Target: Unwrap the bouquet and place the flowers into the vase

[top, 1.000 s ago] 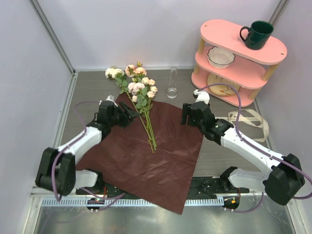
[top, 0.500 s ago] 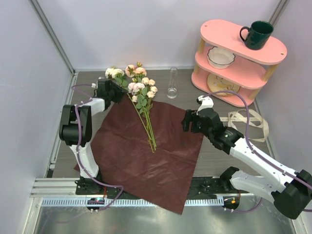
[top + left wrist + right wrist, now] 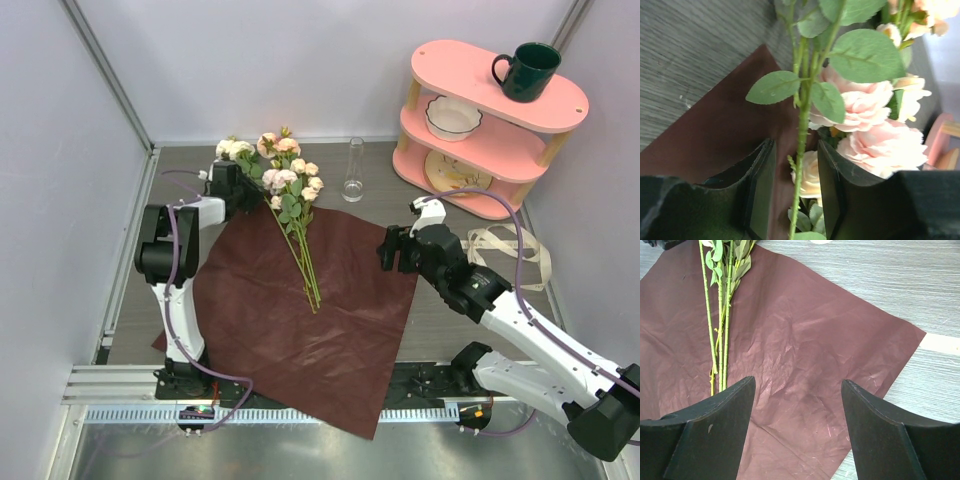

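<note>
The bouquet lies opened out: the flowers, cream and pale-pink roses on long green stems, rest on the flat maroon wrapping paper. My left gripper is at the flower heads at the paper's far left corner. In the left wrist view it stands open around one thin stem, with a gap on each side and pink roses just beyond. The clear glass vase stands upright behind the paper. My right gripper hovers open over the paper's right corner, holding nothing.
A pink three-tier shelf at the back right carries a dark green mug and a white bowl. The beige ribbon lies loose on the table to the right of my right arm. Walls close in left and behind.
My left arm swung from beside the stems up to the flower heads at the far left, and its jaws narrowed around a stem. The right arm drew back slightly.
</note>
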Available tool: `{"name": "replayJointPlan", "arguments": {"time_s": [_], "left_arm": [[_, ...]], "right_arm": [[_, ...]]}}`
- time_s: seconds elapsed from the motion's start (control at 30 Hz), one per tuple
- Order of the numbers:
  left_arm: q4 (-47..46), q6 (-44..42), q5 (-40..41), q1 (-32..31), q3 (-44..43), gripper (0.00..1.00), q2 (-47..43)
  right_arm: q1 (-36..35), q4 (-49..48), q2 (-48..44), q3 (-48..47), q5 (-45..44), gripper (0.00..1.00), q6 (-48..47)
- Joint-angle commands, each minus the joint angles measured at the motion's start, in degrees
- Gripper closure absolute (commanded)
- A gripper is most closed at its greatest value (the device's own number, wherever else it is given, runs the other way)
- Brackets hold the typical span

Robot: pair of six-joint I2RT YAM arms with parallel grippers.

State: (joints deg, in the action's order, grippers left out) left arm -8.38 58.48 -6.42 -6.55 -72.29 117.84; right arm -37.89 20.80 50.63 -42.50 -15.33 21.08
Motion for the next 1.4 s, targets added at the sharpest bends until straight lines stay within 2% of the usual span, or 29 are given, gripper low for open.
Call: {"name": "replayJointPlan", "arguments": {"time_s": [0.0,0.17,0.33,0.53,0.57,0.63,0.67,0.77,0.8,0.87,0.9,1.03,1.13,1.23,1.37], "left_arm": [[0.82,-2.67,2.02,-0.66,-3.99,0.58,2.74],[-0.06,-4.60,3.33,-0.75,-4.44,0.81,3.45],[-0.50,-10.73,8.24,-0.75,-2.07,0.99,-3.83],[2.75,-18.13,9.67,-0.66,0.39,1.00,-21.66],[2.93,-19.88,8.71,-0.66,1.96,1.00,-27.34],[1.62,-21.73,4.94,-0.66,4.43,1.00,-32.82],[-0.47,-22.61,-1.95,-0.66,7.05,1.00,-35.81],[-7.40,-24.55,-16.04,-0.75,12.85,1.00,-44.78],[-9.35,-23.68,-26.35,-0.75,14.18,1.00,-48.02],[-12.95,-22.45,-34.42,-1.19,16.90,1.00,-50.33],[-13.06,-22.18,-39.50,-2.15,17.53,1.00,-52.43],[-13.06,-21.92,-44.73,-5.66,20.43,1.00,-56.39],[-13.06,-21.92,-44.74,-9.18,22.19,1.00,-57.98],[-13.06,-21.92,-44.65,-12.87,23.33,1.00,-57.99],[-13.24,-22.36,-43.86,-16.47,24.21,1.00,-57.55]], "right_arm": [[-0.34,-0.85,-0.89,-0.57,-0.49,0.25,-0.69],[-0.34,-0.06,-1.41,-0.57,-0.40,0.25,-0.34],[-0.34,-0.32,-1.15,-0.56,-0.05,0.25,-0.16],[-0.34,-0.84,1.13,-2.32,1.71,0.25,0.10],[-0.34,-0.85,1.57,-2.67,2.23,0.25,-0.07],[-0.34,-0.93,2.45,-4.33,3.81,0.25,-0.95],[-0.34,-0.93,3.93,-4.95,5.04,0.25,-2.00],[-0.34,-0.15,7.27,-8.64,13.63,0.25,-5.50],[-0.34,-0.32,7.98,-9.52,21.32,0.25,-6.57],[-0.34,-1.02,9.56,-11.90,30.06,0.24,-8.24],[-0.34,-1.46,10.01,-12.51,38.71,0.23,-9.29],[-0.43,-9.34,10.63,-14.80,46.26,0.21,-4.57],[-0.34,-16.19,10.89,-15.94,46.54,0.20,0.70],[-0.34,-22.09,12.29,-16.47,43.48,0.20,5.62],[-0.08,-22.38,13.18,-18.05,35.66,0.20,8.01]]}}
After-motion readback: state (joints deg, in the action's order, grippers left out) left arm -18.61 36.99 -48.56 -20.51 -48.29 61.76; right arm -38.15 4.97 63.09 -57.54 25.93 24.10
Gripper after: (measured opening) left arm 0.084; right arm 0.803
